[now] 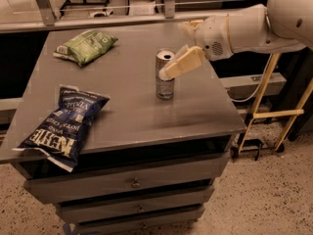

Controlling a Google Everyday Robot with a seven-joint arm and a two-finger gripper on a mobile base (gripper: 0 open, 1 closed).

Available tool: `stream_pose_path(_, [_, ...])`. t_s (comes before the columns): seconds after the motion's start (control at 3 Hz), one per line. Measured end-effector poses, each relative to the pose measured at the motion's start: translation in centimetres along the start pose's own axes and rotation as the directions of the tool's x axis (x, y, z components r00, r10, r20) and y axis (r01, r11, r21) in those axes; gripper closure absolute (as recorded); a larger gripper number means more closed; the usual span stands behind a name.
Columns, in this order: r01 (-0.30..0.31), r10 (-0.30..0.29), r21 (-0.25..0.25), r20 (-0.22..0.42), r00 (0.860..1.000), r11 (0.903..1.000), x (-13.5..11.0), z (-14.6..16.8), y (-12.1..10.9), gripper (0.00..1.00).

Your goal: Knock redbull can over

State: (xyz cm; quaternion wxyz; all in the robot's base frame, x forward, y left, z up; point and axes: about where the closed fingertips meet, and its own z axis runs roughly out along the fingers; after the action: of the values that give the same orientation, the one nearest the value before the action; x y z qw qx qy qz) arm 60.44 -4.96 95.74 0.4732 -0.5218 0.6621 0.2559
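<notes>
The redbull can (165, 84) stands upright near the middle right of the grey table top (127, 106). It is slim, silver and blue, with a shiny top. My gripper (168, 72) reaches in from the right on a white arm. Its cream fingertip sits at the can's upper right side, touching or nearly touching it. The can holds no visible tilt.
A dark blue chip bag (63, 126) lies at the front left of the table. A green chip bag (85, 46) lies at the back left. Drawers sit below the table top. A yellow-framed cart (269, 114) stands to the right on the floor.
</notes>
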Motion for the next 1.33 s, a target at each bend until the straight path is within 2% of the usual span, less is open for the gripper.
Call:
stream_pose_path(0.33, [-0.096, 0.095, -0.004, 0.183, 0.978, 0.9954, 0.7, 0.6, -0.6, 0.00])
stream_pose_path(0.67, [-0.131, 0.129, -0.015, 0.311, 0.942, 0.9913, 1.3, 0.8, -0.6, 0.00])
stream_pose_path(1.0, [-0.143, 0.137, -0.009, 0.364, 0.921, 0.9896, 2.4, 1.0, -0.5, 0.16])
stream_pose_path(1.33, [-0.136, 0.124, 0.011, 0.334, 0.934, 0.9906, 3.8, 1.5, -0.3, 0.38])
